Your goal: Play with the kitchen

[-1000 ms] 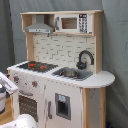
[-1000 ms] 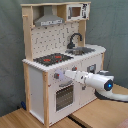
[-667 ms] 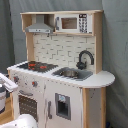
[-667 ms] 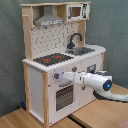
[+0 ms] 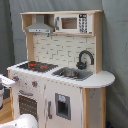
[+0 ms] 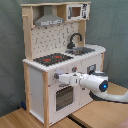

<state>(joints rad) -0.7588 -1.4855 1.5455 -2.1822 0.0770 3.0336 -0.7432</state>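
Fingers (image 6: 58,78) at the kitchen (image 6: 60,60) front, beside a knob (image 6: 74,69) under the stovetop (image 6: 53,59); spread impossible to tell. Oven door (image 6: 63,96) just below, sink (image 6: 82,50) and faucet (image 6: 75,40) above, beyond. Kitchen standing on wooden desk (image 6: 30,121).

Setting is a test or lab space, not a home. A grey fabric backdrop (image 5: 116,45) hangs behind the scene in both exterior views. The kitchen (image 6: 60,65) is a toy unit standing on a light wooden table (image 6: 30,120), with a robot arm (image 6: 97,82) stationed alongside.
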